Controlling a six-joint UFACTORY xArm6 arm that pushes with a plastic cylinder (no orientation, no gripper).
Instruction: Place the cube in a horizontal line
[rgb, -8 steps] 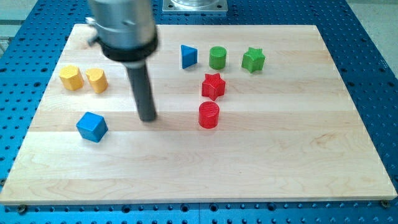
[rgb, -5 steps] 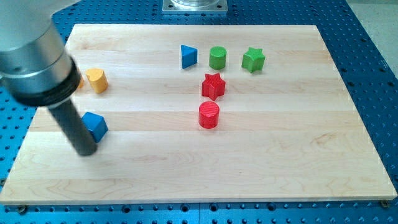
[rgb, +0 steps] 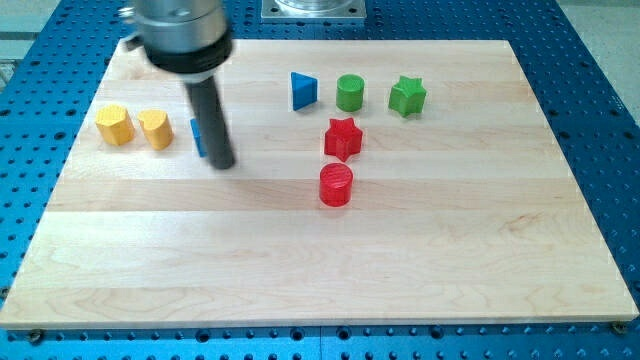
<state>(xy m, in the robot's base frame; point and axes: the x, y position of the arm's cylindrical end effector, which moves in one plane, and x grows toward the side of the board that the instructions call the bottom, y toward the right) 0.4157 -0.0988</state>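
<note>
The blue cube (rgb: 198, 137) is mostly hidden behind my rod; only a blue sliver shows at the rod's left edge. It sits just right of two yellow blocks, a hexagonal one (rgb: 114, 125) and a heart-like one (rgb: 155, 129). My tip (rgb: 224, 165) rests on the board right against the cube's lower right side. A blue triangle (rgb: 303, 90), a green cylinder (rgb: 350, 93) and a green star (rgb: 407, 96) stand in a row higher up on the right.
A red star (rgb: 342, 138) and a red cylinder (rgb: 336, 185) stand near the middle of the wooden board (rgb: 450, 260). Blue perforated table surrounds the board.
The blue cube has gone from the lower left up and right, to beside the yellow blocks. My tip swung from the cube's left side up and right with it.
</note>
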